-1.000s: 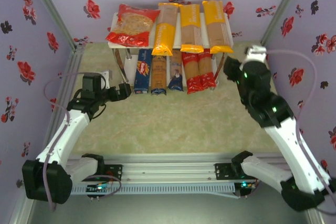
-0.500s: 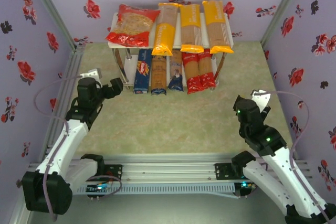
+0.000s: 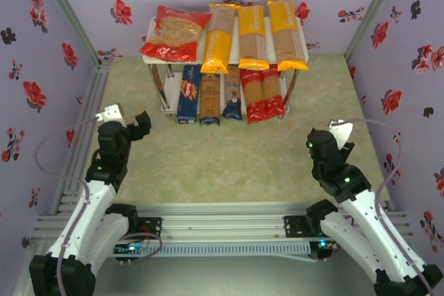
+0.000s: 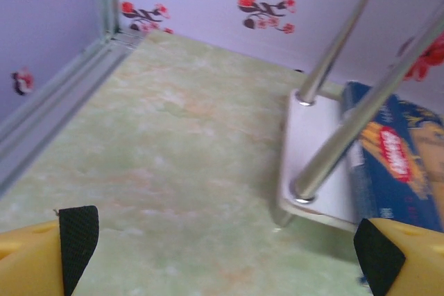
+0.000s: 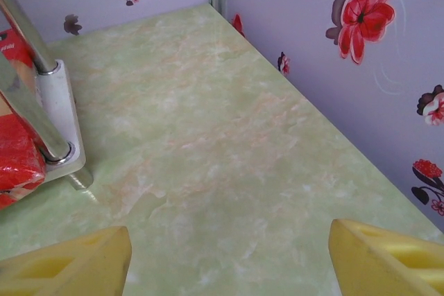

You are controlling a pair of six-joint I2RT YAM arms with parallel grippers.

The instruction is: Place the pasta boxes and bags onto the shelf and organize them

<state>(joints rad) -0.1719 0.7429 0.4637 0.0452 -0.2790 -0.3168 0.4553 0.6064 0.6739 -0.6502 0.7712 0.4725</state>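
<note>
Green marbled tabletop (image 3: 229,164) is stretching beneath the left claw (image 4: 229,251) and right claw (image 5: 229,258), both hanging spread and empty. Ahead of them the shelf (image 4: 312,164) is holding the pasta boxes (image 3: 208,95) and bags (image 3: 251,32). Probably finishing: both should be parking clear of its legs (image 4: 340,39).

Blue boxes (image 3: 187,98), seemingly marbled green table (image 3: 229,164)

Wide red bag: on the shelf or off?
On. The wide red bag lies flat on the shelf's top board, at its left end.
</note>
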